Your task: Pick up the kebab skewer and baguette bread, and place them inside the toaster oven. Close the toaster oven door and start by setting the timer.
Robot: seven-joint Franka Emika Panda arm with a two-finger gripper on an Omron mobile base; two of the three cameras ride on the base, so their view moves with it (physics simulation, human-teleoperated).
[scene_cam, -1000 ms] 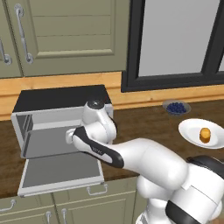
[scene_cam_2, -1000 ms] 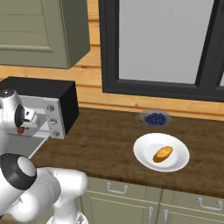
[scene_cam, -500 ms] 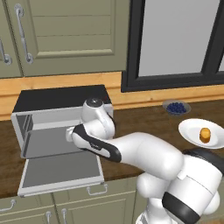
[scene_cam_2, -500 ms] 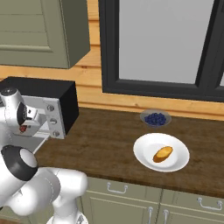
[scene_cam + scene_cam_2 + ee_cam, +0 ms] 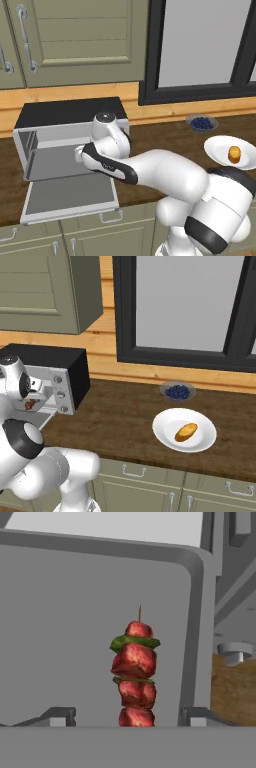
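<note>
The toaster oven (image 5: 70, 135) sits on the brown counter (image 5: 125, 416) with its door (image 5: 70, 197) folded down flat in front. The white arm (image 5: 150, 170) reaches from the lower right of the left base view into the open front, just above the grey tray (image 5: 55, 162) inside.

In the hand view, the kebab skewer (image 5: 135, 672) lies on that grey tray (image 5: 75, 627). It has red meat chunks with green bits between them and a thin stick poking out at the far end. It sits near the tray's rounded right edge. The gripper (image 5: 125, 718) has its 2 dark fingertips (image 5: 57, 717) spread wide apart, 1 on each side of the near end of the skewer. There is a clear gap between each tip and the meat, so the fingers are not pinching it.

From the right base view, a bit of red skewer (image 5: 30, 404) shows at the oven's mouth, beside the 3 round knobs (image 5: 60, 393).

The baguette bread (image 5: 186, 431) lies on a white plate (image 5: 165, 438) on the counter, well apart from the oven. A small bowl of dark blue berries (image 5: 177, 391) stands just behind the plate, near the dark window frame (image 5: 120, 316).
</note>
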